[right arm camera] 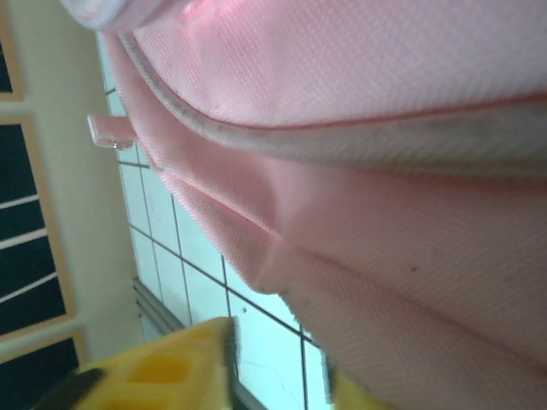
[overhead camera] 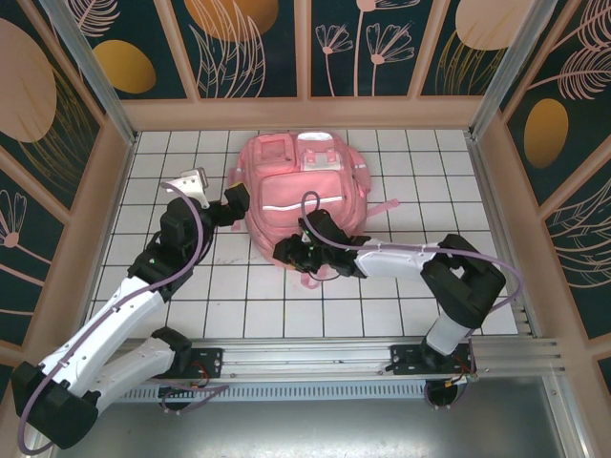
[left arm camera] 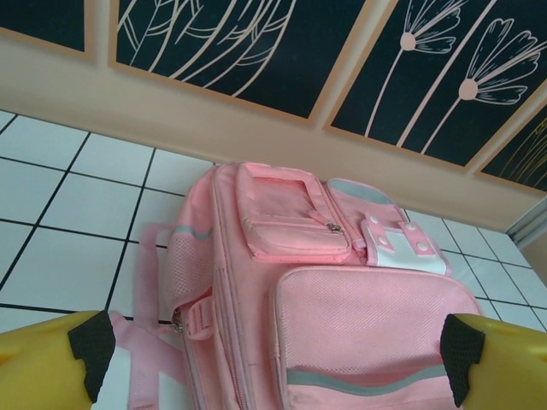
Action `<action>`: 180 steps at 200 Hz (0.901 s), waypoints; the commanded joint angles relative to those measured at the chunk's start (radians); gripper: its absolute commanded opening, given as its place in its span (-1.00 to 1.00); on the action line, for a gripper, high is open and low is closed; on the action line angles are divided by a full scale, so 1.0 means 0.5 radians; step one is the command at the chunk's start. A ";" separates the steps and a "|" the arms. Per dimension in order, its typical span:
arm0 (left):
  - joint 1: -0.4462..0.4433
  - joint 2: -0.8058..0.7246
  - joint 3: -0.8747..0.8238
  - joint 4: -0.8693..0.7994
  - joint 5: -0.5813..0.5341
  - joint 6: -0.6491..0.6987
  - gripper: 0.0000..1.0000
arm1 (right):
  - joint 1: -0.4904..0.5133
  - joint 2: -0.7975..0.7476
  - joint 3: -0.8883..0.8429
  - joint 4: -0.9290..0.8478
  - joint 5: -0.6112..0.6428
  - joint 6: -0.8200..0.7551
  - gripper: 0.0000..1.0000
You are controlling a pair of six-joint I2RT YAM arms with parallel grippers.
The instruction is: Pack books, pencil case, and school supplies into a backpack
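The pink backpack lies flat on the white tiled table, front pockets up, and its zips look shut. My left gripper hovers at the bag's left side. In the left wrist view this gripper stands wide open over the backpack, with nothing between its fingers. My right gripper sits at the bag's near edge. Its jaws are apart with bare tile between them, and the pink fabric bulges just beyond them. The books, pencil case and school supplies are hidden or out of view.
A loose pink strap trails from the bag's right side and another pokes out at its near edge. Tan walls with dark floral panels enclose the table. A metal rail runs along the near edge.
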 commanded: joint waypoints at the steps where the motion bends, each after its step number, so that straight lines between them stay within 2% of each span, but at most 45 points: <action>1: 0.003 -0.031 0.045 -0.010 -0.014 0.076 0.97 | -0.007 0.020 0.079 0.115 -0.127 -0.098 -0.08; 20: 0.001 -0.022 0.033 0.019 0.051 0.092 0.97 | 0.026 -0.064 0.011 0.316 -0.046 -0.209 0.12; 31: 0.002 -0.019 0.029 0.031 0.079 0.084 0.97 | 0.038 -0.062 0.041 0.326 0.011 -0.283 0.15; 58: 0.001 -0.058 -0.024 0.119 0.147 0.105 0.97 | 0.036 -0.086 0.130 0.264 -0.043 -0.440 0.15; 62: 0.003 -0.073 -0.048 0.161 0.170 0.128 0.97 | 0.041 -0.122 0.110 0.290 -0.046 -0.472 0.30; 64: 0.001 -0.080 -0.058 0.178 0.177 0.137 0.97 | 0.043 -0.144 0.094 0.306 -0.049 -0.488 0.44; 68: 0.001 -0.092 -0.075 0.208 0.180 0.152 0.97 | 0.050 -0.184 0.069 0.338 -0.057 -0.522 0.87; 71: 0.001 -0.099 -0.084 0.225 0.176 0.164 0.97 | 0.052 -0.215 0.055 0.345 -0.059 -0.554 0.96; 88: 0.001 -0.098 -0.097 0.281 0.136 0.259 0.97 | 0.087 -0.416 0.046 0.133 0.119 -0.751 0.98; 101: 0.001 -0.072 -0.101 0.301 0.060 0.337 0.98 | 0.104 -0.607 0.033 -0.086 0.427 -0.857 0.98; 114: 0.001 -0.060 -0.192 0.473 0.064 0.468 0.97 | 0.090 -0.804 0.013 -0.259 0.732 -0.926 0.98; 130: 0.009 -0.020 -0.307 0.647 -0.163 0.489 0.98 | 0.026 -1.006 0.003 -0.430 1.082 -0.991 0.98; 140: 0.049 0.020 -0.391 0.770 -0.284 0.544 0.98 | -0.064 -1.109 -0.046 -0.408 1.114 -1.118 0.98; 159: 0.199 0.055 -0.559 1.022 -0.201 0.647 0.98 | -0.245 -1.270 -0.202 -0.288 1.218 -1.341 0.98; 180: 0.434 0.163 -0.786 1.386 -0.246 0.625 0.98 | -0.425 -1.428 -0.366 -0.122 1.401 -1.595 0.98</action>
